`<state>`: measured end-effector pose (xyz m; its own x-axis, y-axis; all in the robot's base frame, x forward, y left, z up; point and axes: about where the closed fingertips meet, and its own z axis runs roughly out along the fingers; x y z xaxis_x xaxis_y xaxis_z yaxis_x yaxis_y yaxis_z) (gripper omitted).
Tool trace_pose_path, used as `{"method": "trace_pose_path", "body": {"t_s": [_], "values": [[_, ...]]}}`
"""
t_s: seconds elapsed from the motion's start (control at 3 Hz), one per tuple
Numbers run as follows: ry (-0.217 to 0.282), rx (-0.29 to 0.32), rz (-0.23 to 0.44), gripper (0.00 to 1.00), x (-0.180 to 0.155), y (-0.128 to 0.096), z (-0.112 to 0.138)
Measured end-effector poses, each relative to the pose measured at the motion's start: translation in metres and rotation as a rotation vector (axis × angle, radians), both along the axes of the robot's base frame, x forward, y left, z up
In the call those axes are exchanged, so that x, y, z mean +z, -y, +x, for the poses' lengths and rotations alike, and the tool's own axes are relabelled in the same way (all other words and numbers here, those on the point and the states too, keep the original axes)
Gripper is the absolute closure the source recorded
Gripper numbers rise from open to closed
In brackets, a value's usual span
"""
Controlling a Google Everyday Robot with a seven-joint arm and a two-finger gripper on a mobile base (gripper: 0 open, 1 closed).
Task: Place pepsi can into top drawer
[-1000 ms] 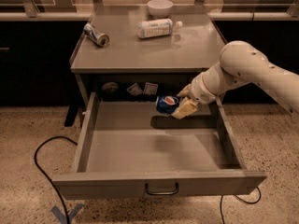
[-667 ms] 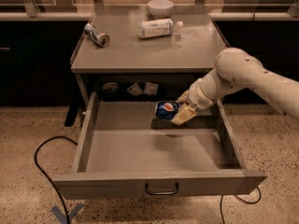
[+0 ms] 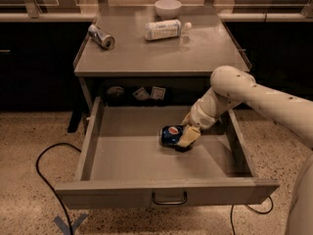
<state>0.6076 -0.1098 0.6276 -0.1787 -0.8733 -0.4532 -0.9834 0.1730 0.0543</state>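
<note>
Pepsi can (image 3: 171, 134) on its side, low inside open top drawer (image 3: 117, 194).
Clamped between gripper (image 3: 181, 139) fingers (image 3: 189, 135); open room on either side and toward the front.

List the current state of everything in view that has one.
Wide grey metal top drawer: pulled open.
Small blue pepsi can: on its side, low inside the drawer, gripped.
Gripper: shut on the can, inside the drawer.
Silver-grey can: lying on the tabletop.
White plastic bottle: lying on its side.
White bowl: upright.
</note>
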Motion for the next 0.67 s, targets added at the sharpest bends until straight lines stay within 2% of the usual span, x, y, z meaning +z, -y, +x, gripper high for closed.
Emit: {"method": "trace_pose_path", "body": {"t_s": [0.67], "values": [[-0.024, -0.061, 0.045, 1.00, -0.0151, 0.0027, -0.0085]]}}
